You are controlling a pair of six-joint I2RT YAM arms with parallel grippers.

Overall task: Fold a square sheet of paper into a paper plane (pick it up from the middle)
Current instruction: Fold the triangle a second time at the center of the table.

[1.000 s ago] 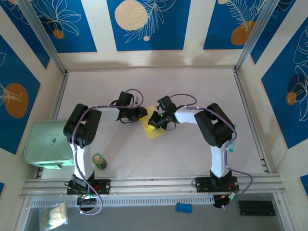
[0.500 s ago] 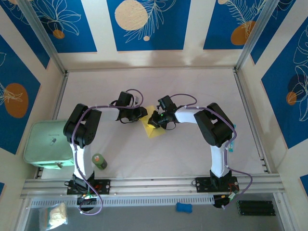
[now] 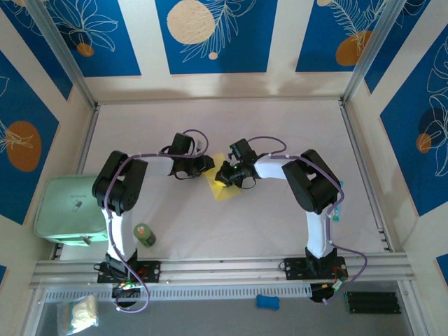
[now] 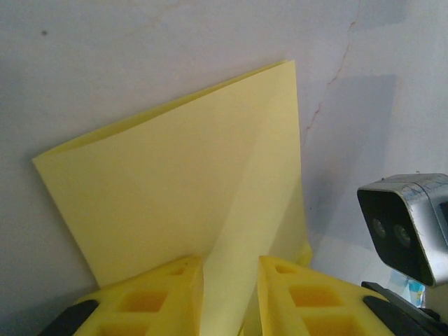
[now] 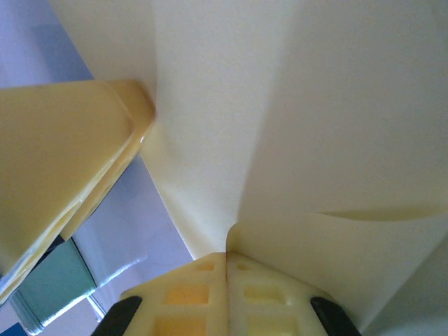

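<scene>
**A:** Where is the sheet of paper (image 3: 225,190)?

**B:** From above it is in the middle of the desk (image 3: 280,133), a small yellow patch between the two arms. The right pincer (image 3: 227,176) covers much of it, and the left pincer (image 3: 204,166) sits just beside its left edge.

**A:** Can you read the jaws from up there?

**B:** No, they are too small. The wrist cameras settle it. On the right wrist the two pads (image 5: 259,294) are pressed together with the paper's edge caught at their tips, and a flap curls off to the right.

**A:** And the left?

**B:** Its fingers (image 4: 161,294) stand slightly spread. A raised crease of the paper runs into the gap, and neither finger visibly presses on it. That view also shows the fold plainly: one slanted layer lies over the rest.

**A:** Does the right wrist add anything?

**B:** It shows one left finger from the side, its tip touching the paper. Pale desk shows beneath the lifted sheet, and a mint-green box (image 5: 49,294) sits in the corner. From above, that box lies at the desk's left edge, with a green bottle (image 3: 144,234) near it.
</scene>
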